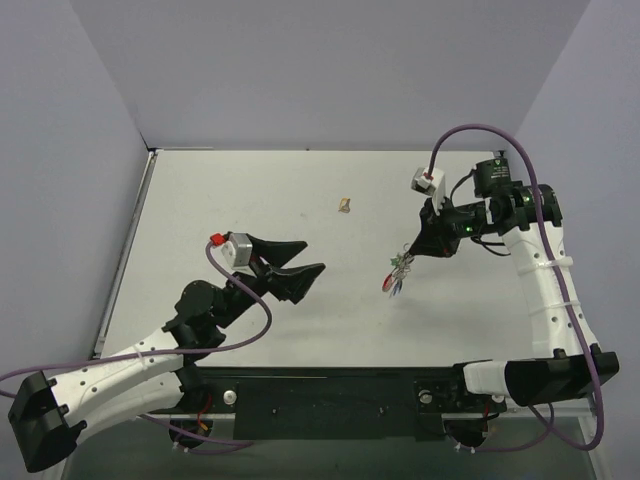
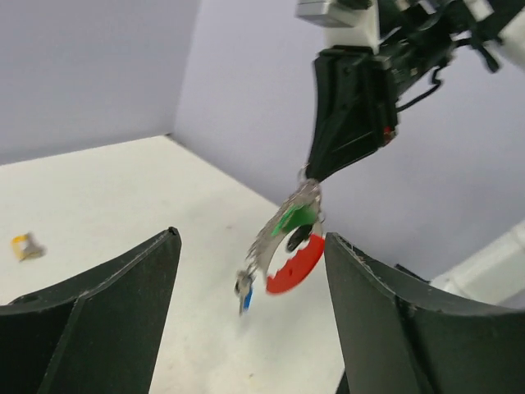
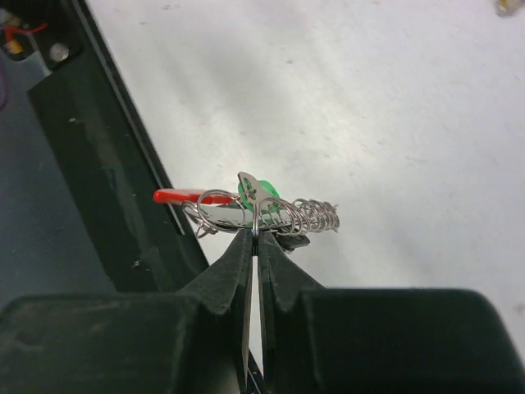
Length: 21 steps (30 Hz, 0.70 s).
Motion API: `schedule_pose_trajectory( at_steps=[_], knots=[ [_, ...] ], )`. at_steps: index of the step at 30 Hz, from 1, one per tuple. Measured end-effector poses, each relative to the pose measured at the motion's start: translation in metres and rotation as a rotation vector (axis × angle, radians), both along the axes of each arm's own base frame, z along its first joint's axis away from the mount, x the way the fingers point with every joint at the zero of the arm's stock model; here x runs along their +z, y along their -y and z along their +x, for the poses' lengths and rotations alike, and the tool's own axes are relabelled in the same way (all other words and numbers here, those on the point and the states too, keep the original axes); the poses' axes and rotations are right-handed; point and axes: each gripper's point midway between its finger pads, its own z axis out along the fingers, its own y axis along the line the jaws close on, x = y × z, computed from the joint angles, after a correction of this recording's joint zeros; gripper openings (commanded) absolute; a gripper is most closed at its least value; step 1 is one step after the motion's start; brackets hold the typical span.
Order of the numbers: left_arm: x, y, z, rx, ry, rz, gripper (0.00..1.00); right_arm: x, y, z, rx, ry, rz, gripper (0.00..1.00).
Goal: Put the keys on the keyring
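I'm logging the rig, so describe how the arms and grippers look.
The left arm and right arm have white links, black joints and bases. The left gripper and right gripper have black wedge-shaped fingers. A purple cable loops to each white-grey wrist camera.

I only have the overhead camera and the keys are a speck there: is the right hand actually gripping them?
Observer: Yes; its wrist camera shows the right hand shut on a thin wire ring carrying the keys.
Operator: Is the left hand holding anything?
Observer: No, the left hand is wide open and empty, with the keys hanging ahead of it.
Operator: What else is on the ring?
Observer: A green tag, a red disc and a wire coil.
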Motion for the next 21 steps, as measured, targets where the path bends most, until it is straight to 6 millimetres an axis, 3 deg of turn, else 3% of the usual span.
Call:
schedule_pose_trajectory(
  at_steps=[5,10,16,21],
  knots=[
    [-0.033,-0.037,0.031,0.156,-0.095,0.082,0.83,-0.006,0.041,0.044,-0.221,-0.021,-0.120,0.00],
    [-0.068,-0.060,0.053,0.249,-0.209,0.157,0.83,-0.019,0.096,0.099,-0.482,-0.057,-0.249,0.00],
    [-0.101,-0.075,0.061,0.295,-0.333,0.246,0.83,-0.041,0.161,0.178,-0.717,-0.066,-0.404,0.00],
    [-0.100,-0.082,0.058,0.306,-0.368,0.266,0.83,-0.077,0.193,0.228,-0.816,-0.089,-0.474,0.00]
  ],
)
